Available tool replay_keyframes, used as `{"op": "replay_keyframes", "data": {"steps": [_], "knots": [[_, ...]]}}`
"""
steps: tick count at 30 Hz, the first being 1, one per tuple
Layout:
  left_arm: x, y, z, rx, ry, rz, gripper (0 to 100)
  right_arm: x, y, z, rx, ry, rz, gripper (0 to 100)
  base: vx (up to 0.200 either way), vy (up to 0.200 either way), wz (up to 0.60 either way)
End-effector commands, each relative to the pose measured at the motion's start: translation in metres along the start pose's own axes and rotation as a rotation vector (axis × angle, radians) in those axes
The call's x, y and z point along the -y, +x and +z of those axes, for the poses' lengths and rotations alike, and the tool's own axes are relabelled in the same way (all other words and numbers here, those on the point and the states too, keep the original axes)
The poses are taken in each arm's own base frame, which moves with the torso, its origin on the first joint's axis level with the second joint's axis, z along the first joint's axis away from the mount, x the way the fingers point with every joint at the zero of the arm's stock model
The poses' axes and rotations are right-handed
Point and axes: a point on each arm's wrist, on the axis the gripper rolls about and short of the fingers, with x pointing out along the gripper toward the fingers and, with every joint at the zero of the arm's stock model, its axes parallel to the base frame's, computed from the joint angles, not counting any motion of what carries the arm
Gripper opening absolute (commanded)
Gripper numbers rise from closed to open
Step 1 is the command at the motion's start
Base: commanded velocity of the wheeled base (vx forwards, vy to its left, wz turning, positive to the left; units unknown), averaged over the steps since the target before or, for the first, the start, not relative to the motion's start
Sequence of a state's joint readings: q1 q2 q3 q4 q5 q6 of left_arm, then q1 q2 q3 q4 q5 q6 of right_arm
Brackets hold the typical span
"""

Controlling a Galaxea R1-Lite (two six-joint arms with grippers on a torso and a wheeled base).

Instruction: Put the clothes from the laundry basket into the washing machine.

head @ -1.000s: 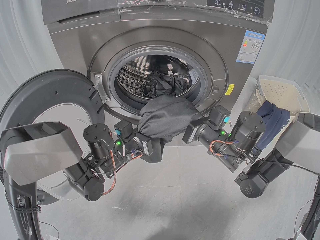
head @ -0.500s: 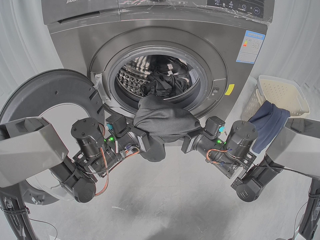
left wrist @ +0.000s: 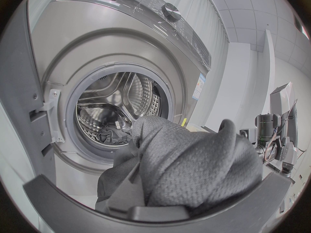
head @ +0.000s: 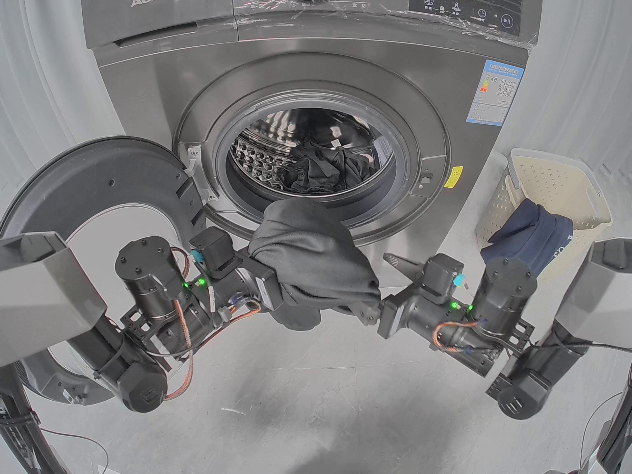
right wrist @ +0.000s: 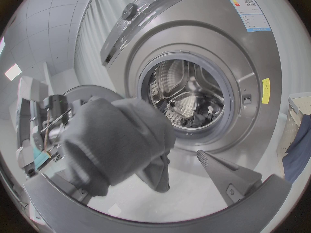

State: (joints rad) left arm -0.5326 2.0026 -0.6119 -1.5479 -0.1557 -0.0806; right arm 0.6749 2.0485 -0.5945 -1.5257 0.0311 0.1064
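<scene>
Pale grey floor, white curtain behind, front-loading washing machine at centre.

1. Grey garment: bunched into a thick bundle. Hangs off the floor, just below and in front of the drum opening, outside the drum. Drapes over the left hand, one fold drooping beneath.

2. Left hand: clenched on the grey garment, mostly buried in cloth. One dark finger visible at the bundle's edge in the left wrist view.

3. Right hand: released, spread wide. Upper finger bare, pointing toward the machine front. Lower one at the edge of the bundle, contact not discernible.

4. Dark clothes: crumpled inside the drum, low in it.

5. Door: stands fully open on the robot's left.

6. Laundry basket: cream, perforated, on the floor beside the machine on the robot's right. Carries a navy garment draped over its near rim.
</scene>
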Motion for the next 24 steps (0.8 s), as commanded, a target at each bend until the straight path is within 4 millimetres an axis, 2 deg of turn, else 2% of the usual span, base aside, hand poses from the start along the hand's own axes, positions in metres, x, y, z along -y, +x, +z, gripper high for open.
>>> {"op": "replay_keyframes", "data": {"steps": [1,6,14,20,24], "knots": [[0.008,-0.044,0.022,-0.008,-0.012,0.006,0,-0.020,-0.067,0.013,-0.069,-0.021,0.140,100,0.000,0.000,0.00],[0.008,-0.048,0.020,-0.021,0.007,0.013,0,-0.013,-0.071,0.008,-0.098,-0.024,0.103,100,0.000,0.000,0.00],[0.014,-0.054,0.011,-0.069,0.028,-0.007,0,0.005,-0.071,-0.019,-0.205,-0.017,-0.029,100,0.000,0.000,0.00],[0.019,-0.055,0.002,-0.103,0.024,-0.023,0,0.007,-0.071,-0.021,-0.214,-0.012,-0.057,100,0.000,0.000,0.00],[0.019,-0.054,-0.005,-0.129,0.042,-0.026,0,0.006,-0.070,-0.020,-0.207,-0.012,-0.051,100,0.200,0.000,0.00]]}}
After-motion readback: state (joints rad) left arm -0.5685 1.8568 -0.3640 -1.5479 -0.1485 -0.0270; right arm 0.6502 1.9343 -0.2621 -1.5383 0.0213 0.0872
